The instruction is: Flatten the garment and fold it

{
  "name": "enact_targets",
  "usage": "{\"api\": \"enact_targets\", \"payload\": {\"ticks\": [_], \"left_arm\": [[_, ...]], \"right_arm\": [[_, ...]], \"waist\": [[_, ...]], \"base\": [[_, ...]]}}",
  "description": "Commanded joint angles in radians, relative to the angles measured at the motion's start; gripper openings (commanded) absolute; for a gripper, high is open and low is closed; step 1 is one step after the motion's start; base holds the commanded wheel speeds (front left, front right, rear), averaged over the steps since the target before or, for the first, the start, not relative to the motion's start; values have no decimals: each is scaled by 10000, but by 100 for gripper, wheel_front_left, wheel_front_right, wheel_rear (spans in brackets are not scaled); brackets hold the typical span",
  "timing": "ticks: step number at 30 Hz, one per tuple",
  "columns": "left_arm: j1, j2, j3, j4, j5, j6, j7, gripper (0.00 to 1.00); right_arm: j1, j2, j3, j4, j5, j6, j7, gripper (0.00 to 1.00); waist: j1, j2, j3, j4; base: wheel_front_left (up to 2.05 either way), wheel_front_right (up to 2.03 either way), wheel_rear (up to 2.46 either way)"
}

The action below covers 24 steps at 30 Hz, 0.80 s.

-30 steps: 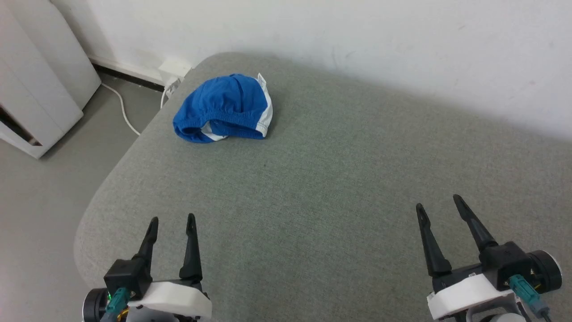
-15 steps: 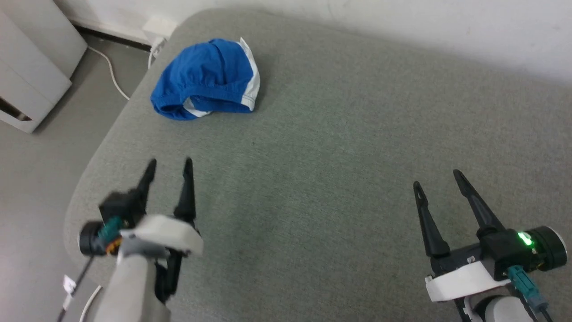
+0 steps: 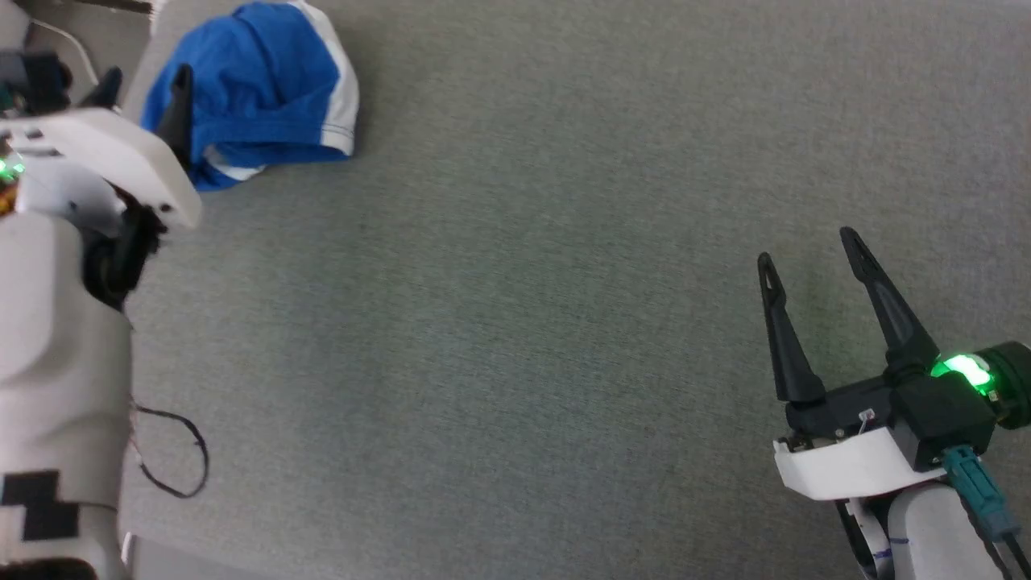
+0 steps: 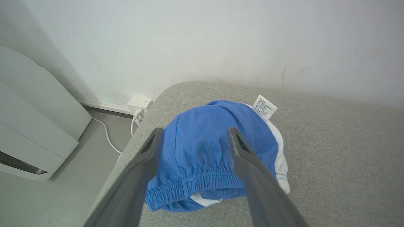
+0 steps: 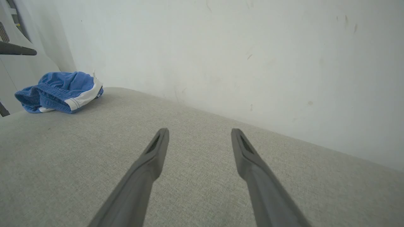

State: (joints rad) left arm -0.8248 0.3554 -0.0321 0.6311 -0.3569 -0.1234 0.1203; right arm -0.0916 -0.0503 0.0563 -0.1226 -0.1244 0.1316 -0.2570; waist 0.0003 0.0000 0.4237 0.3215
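Garment (image 4: 202,148) lies straight ahead of the left gripper (image 4: 194,130)
It sits crumpled at the far left corner of the grey pad (image 3: 515,322), hem running across the wide-apart fingers, probably not touched yet; the right gripper (image 3: 807,245), also spread, is well apart.

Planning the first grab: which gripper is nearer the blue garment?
Left. The left gripper is open right beside the garment; the right gripper, also open, is far across the grey surface.

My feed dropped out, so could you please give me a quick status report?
Left end effector open, lined up on the shorts, contact unclear. Right end effector open, off over the grey cushion. Shorts crumpled, not yet flattened. Nothing in the way.
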Motion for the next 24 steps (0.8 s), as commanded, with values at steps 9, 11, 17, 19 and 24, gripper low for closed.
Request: {"api": "enact_targets", "payload": {"ticks": [9, 11, 17, 19, 24], "left_arm": [[-1734, 1321, -1184, 1607, -1912, -71, 2885, 100], [-1899, 1545, -1459, 1996, -2164, -71, 3915, 100], [-2078, 2131, -2104, 2317, -2718, -72, 5883, 100], [-1979, 2166, -2257, 2301, -3024, -72, 6265, 100], [-1776, 2261, -2375, 2014, -3776, -72, 6457, 0]], "right_arm": [[-390, 1, 118, -113, 101, -9, -47, 100], [-423, 1, 70, -116, 172, -9, -47, 100], [-536, 1, -7, -166, 285, -9, -47, 100], [-584, 1, -47, -143, 337, -9, -47, 100], [-690, 1, -99, -7, 477, -9, -47, 100]], "waist": [[-3, 0, 1346, -1542], [-3, 0, 1417, -1693], [-3, 0, 1653, -1907], [-3, 0, 1673, -1915], [-3, 0, 1425, -1829]], "base": [[0, 0, 0], [0, 0, 0], [0, 0, 0], [0, 0, 0], [0, 0, 0]]}}
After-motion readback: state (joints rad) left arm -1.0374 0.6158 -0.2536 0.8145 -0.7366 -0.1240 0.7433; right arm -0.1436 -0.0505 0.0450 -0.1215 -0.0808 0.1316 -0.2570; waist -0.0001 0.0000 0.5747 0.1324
